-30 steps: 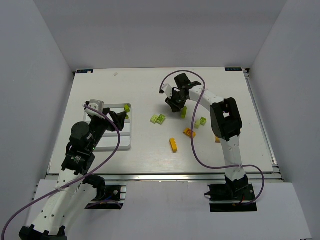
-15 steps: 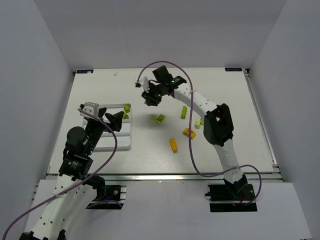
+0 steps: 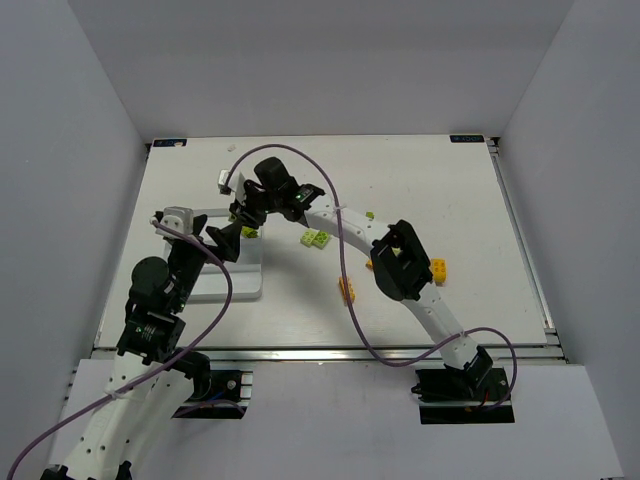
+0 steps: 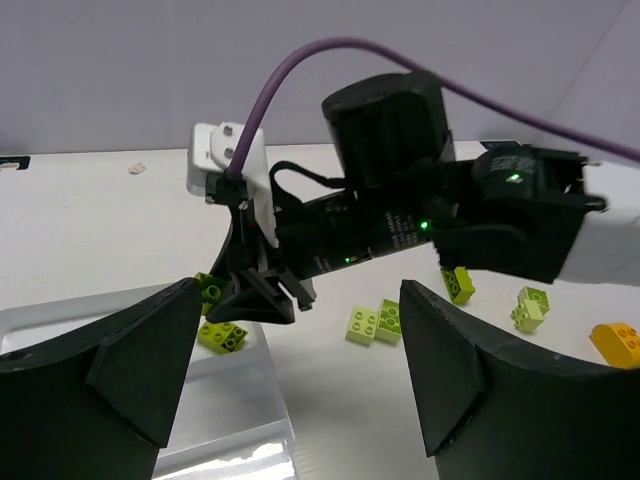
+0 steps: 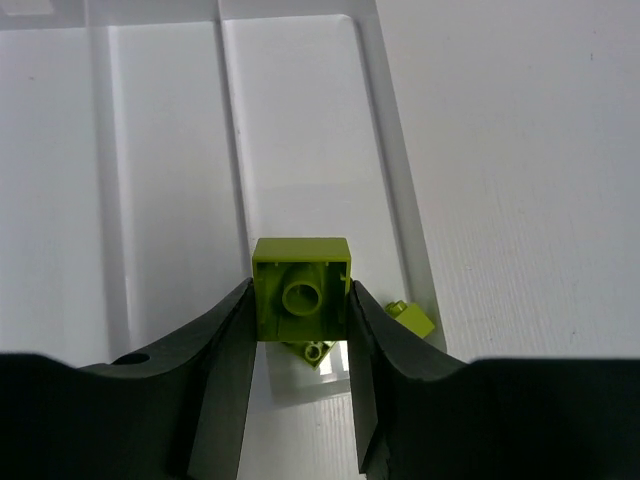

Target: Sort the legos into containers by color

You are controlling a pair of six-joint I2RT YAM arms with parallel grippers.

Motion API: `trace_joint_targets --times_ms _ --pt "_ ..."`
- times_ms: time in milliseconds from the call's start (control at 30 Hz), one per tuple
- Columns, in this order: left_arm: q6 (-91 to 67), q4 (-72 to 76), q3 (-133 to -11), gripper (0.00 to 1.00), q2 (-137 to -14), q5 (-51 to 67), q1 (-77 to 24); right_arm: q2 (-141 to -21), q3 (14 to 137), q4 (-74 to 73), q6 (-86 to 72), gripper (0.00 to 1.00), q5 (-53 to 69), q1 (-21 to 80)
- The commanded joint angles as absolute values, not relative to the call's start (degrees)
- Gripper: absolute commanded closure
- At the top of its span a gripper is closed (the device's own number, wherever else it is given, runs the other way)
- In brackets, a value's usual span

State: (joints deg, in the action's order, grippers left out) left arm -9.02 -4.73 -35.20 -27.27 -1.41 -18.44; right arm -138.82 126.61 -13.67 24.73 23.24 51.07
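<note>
right gripper (image 5: 300,305) pinches green brick (image 5: 301,285) (underside showing); second brick (image 5: 312,350) behind, half hidden

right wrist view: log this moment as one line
right claw: shut on lime brick | over: white tray, compartment with lime bricks | left claw: open, empty | table: loose lime pair, orange brick

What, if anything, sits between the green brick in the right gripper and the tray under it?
Nothing visible. The green brick, clamped in the right gripper, hangs over a tray compartment with only two loose green bricks lying there. The open left gripper hovers alongside, not underneath.
</note>
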Motion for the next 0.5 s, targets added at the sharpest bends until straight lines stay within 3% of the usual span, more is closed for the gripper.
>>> trace_joint_targets --times_ms 0,67,200,300,367,467 --pt "-8.35 -4.48 -34.98 0.11 -27.86 -1.85 -18.28 -140.88 128.75 -4.75 21.89 0.71 21.01 50.89" --pt "-8.35 -4.57 -34.98 0.11 -28.04 -1.85 -18.28 -142.82 130.34 -3.96 21.88 0.67 20.22 51.15" --pt "-8.26 -4.48 -34.98 0.11 -28.21 -1.58 -18.28 -144.58 130.25 -2.72 21.88 0.42 20.30 51.33" --pt "-8.26 -4.48 -34.98 0.11 -28.48 -1.23 -18.28 -144.76 129.11 -2.03 21.71 0.32 20.13 51.42" --pt "-8.35 -4.48 -34.98 0.11 -28.74 -0.88 -18.28 -144.58 129.02 -1.76 20.92 0.26 19.95 51.24" --pt "-8.26 -4.48 -34.98 0.11 -28.91 -0.44 -18.28 -142.92 128.41 -2.11 18.73 0.26 20.21 50.80"
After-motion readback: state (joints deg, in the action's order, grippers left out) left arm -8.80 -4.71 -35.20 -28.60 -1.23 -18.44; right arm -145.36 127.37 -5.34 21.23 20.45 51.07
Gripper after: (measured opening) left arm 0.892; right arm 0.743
